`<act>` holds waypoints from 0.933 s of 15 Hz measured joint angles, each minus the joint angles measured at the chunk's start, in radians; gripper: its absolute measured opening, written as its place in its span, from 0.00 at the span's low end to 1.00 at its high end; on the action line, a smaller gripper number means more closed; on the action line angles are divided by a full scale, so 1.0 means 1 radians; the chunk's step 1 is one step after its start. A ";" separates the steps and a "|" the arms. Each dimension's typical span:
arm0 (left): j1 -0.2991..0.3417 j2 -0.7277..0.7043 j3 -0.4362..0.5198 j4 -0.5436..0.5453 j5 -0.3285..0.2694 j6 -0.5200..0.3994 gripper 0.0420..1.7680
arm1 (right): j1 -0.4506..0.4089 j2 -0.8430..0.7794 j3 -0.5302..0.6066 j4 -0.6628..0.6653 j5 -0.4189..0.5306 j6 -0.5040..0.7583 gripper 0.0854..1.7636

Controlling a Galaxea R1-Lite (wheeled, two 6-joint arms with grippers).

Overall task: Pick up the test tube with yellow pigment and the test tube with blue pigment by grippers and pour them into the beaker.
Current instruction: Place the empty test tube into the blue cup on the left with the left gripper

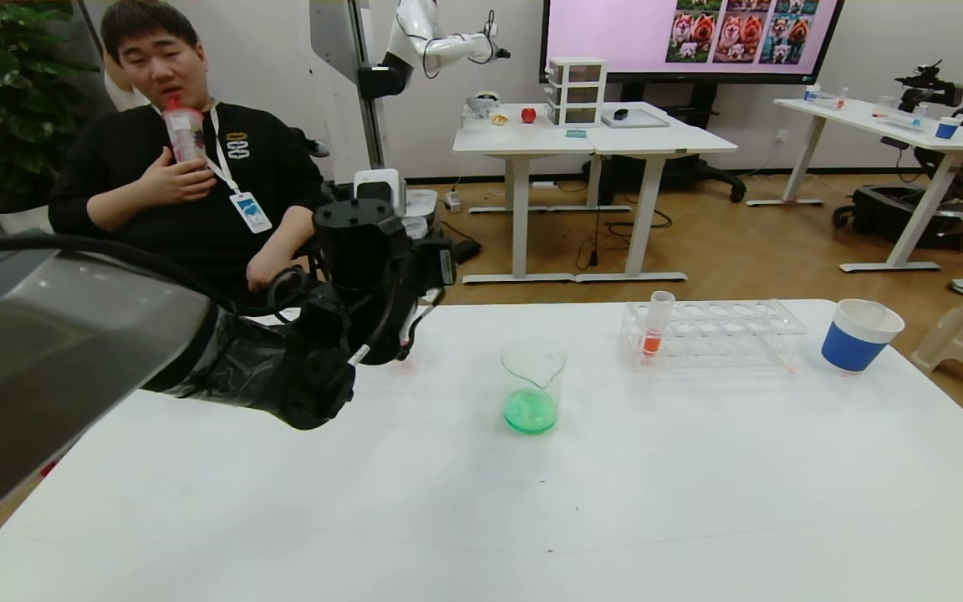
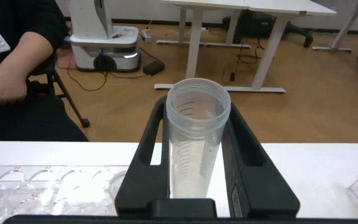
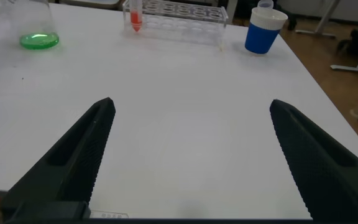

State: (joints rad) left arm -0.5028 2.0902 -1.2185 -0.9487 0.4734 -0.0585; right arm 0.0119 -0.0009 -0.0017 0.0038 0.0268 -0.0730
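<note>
My left gripper (image 2: 197, 113) is shut on an empty clear test tube (image 2: 193, 149), held upright with its open rim up. In the head view its black wrist (image 1: 364, 267) hangs over the table's far left part, left of the beaker (image 1: 532, 386). The beaker stands mid-table with green liquid in its bottom, and it also shows in the right wrist view (image 3: 39, 31). No tube with yellow or blue pigment is in view. My right gripper (image 3: 191, 104) is open above bare white table near the front, nothing between its fingers. It is out of the head view.
A clear tube rack (image 1: 720, 333) stands at the back right with one orange-liquid tube (image 1: 655, 328) in its left end. A blue paper cup (image 1: 859, 336) is right of it. A person (image 1: 172, 167) sits behind the table's far left corner.
</note>
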 joint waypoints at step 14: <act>0.695 -0.139 0.148 0.033 -0.353 0.014 0.27 | 0.000 0.000 0.000 0.000 0.000 0.000 0.98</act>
State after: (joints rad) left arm 0.1919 1.9517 -1.0704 -0.9160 0.1202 -0.0440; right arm 0.0119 -0.0009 -0.0017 0.0038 0.0268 -0.0730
